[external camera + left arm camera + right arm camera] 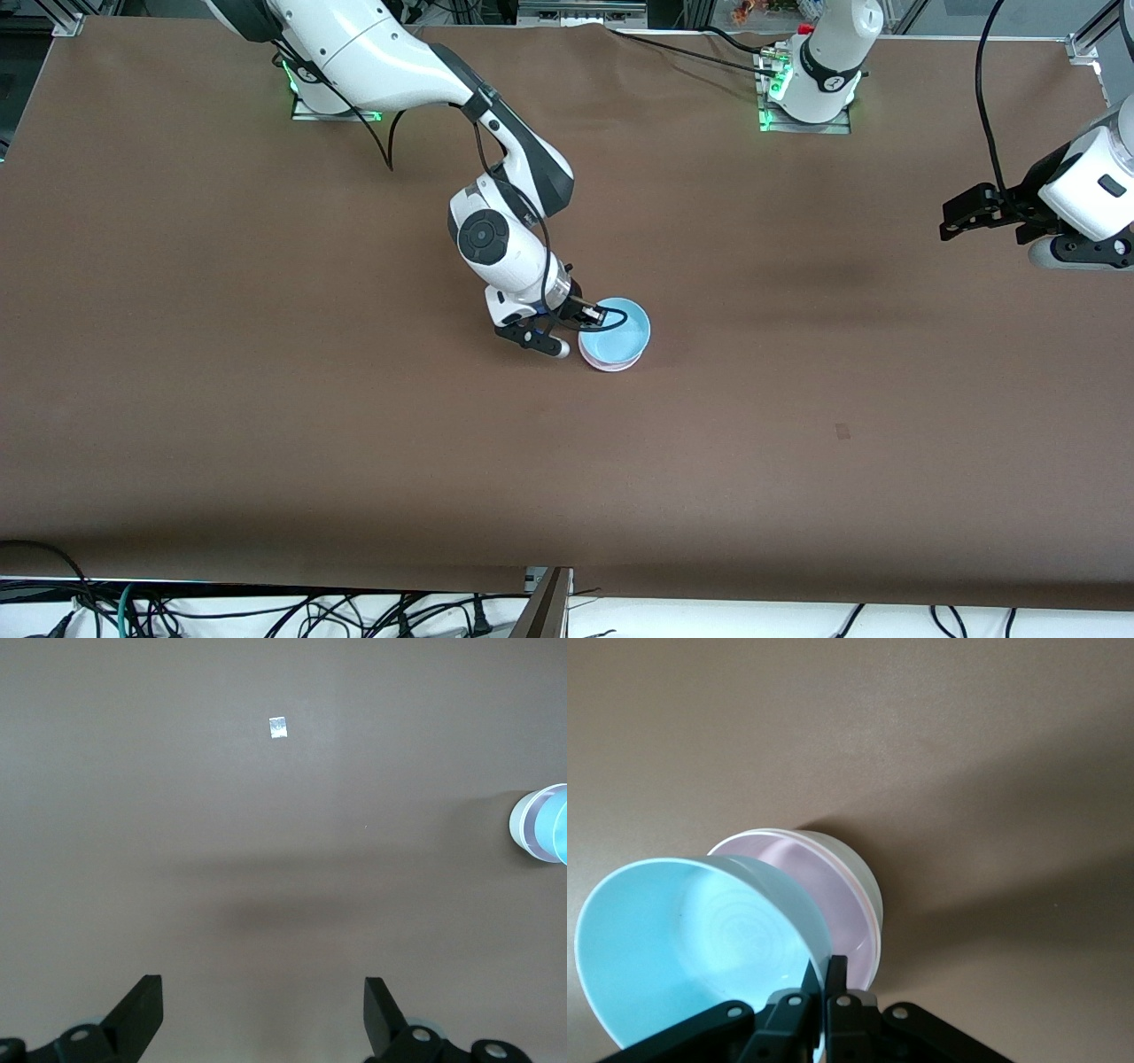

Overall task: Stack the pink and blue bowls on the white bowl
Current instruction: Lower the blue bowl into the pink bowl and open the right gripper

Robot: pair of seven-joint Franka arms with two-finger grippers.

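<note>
Blue bowl (691,948) pinched by right gripper (824,979), tilted over pink bowl (833,895) nested in white bowl (864,873); could seat crooked or tip stack; left gripper (264,1010) waiting, spread.

Brown table (266,399), perhaps tape scrap (278,727)

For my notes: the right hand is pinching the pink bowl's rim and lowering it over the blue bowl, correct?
Not quite, the colours are swapped. In the right wrist view the right hand pinches the blue bowl by its rim, tilted over the pink bowl.
</note>
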